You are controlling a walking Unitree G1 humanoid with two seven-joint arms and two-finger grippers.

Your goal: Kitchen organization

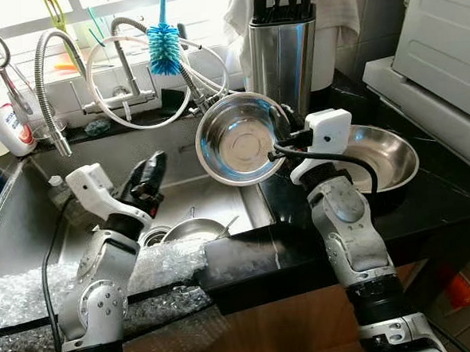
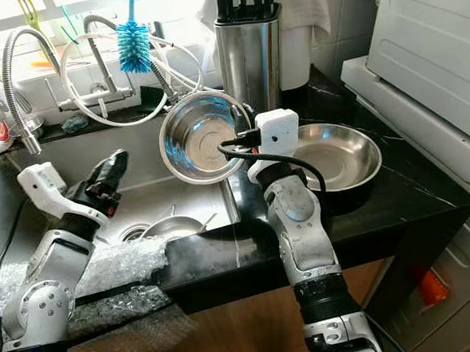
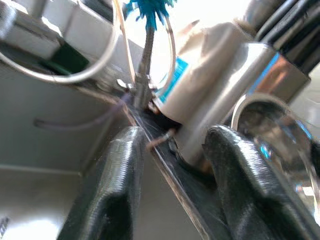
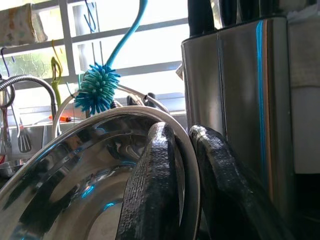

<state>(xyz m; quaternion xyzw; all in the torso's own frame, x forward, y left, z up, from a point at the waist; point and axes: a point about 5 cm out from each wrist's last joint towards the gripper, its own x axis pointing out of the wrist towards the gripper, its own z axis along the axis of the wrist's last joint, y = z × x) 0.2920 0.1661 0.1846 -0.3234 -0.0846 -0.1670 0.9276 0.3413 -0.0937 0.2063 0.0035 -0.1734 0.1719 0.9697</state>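
While right fingers (image 4: 160,165) pinch the steel bowl (image 1: 239,140) rim, left fingers (image 3: 112,185) gape, tips in full view.

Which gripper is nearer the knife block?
Right. The right gripper, shut on the steel bowl by its rim, is just in front of the knife block; the left gripper hangs open over the sink.

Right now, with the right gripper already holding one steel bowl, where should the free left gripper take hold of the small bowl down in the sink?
Take the small steel bowl by its thin rim, coming from above, one finger inside and one outside. It sits open side up in the sink basin, so only the rim offers an edge. The right gripper pinches the tilted steel bowl the same way. The left gripper hangs open above the basin.
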